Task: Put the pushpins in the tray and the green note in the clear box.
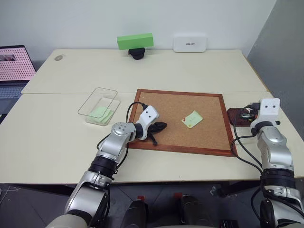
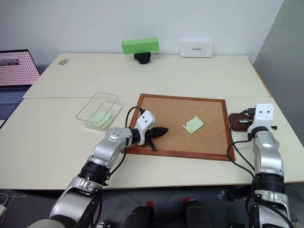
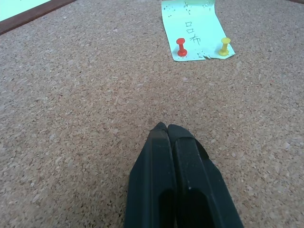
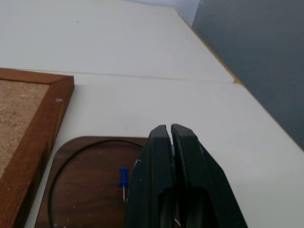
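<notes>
The green note [image 1: 193,118] lies on the corkboard [image 1: 209,102], pinned by a red pushpin [image 3: 181,46] and a yellow pushpin [image 3: 225,46]. My left gripper [image 3: 166,129] is shut and empty, low over the cork, short of the note and pointing at it. At the board's right edge sits the dark brown tray [image 4: 80,190] with a blue pushpin [image 4: 124,178] lying in it. My right gripper [image 4: 170,129] hovers shut over the tray's right part. The clear box [image 1: 90,102] stands left of the board with pale green paper [image 1: 102,113] inside.
A bright green block [image 1: 135,41] on a black stand and a white device [image 1: 189,42] stand at the table's far edge. A laptop [image 1: 14,66] sits at the far left. Cables run from both wrists. The table's right edge is close beside the tray.
</notes>
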